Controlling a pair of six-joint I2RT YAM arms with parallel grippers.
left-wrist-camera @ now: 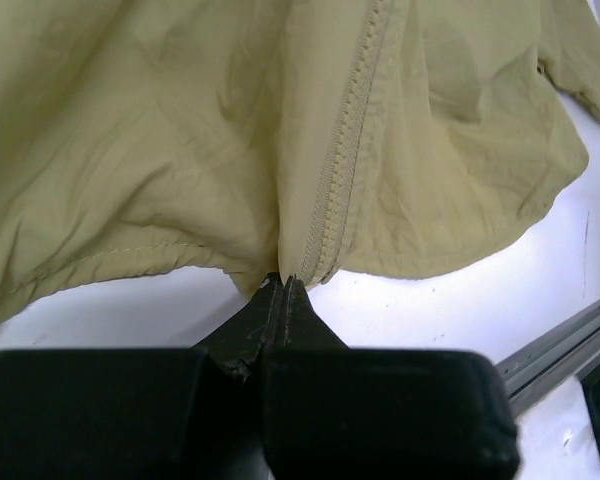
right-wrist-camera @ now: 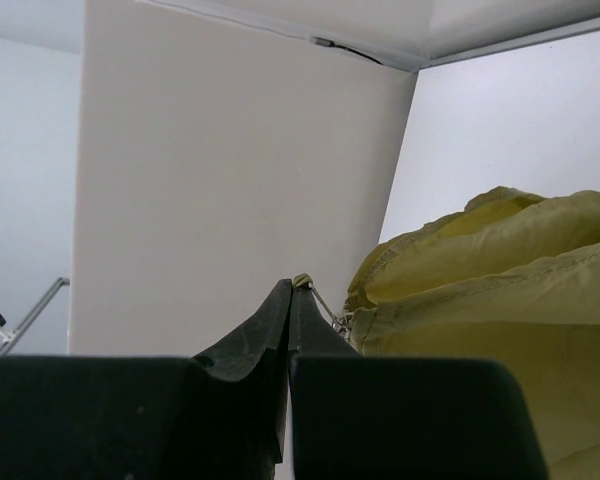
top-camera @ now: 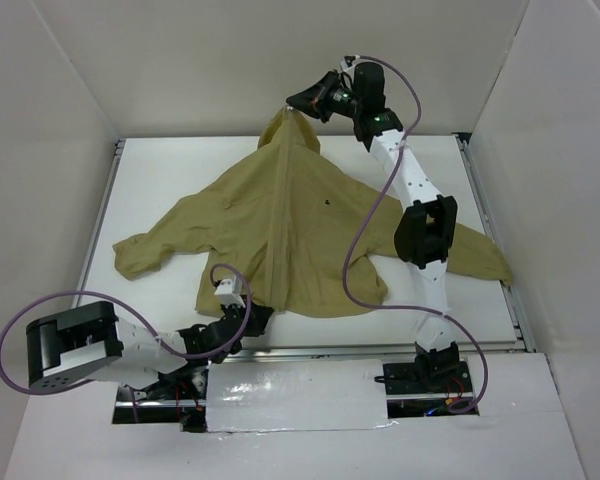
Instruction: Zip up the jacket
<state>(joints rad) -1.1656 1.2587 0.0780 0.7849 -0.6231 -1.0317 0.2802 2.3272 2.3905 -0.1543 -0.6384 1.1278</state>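
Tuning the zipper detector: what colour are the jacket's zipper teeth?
Zipper teeth olive-tan, matching the jacket; clearest in left wrist view.

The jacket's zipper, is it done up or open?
Done up, it seems: the jacket shows meshed zipper teeth above the hem, and the right gripper pinches the zipper pull up at the collar.

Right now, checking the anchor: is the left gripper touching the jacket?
Touching. The left wrist view shows the left gripper pinching the hem of the jacket at the zipper.
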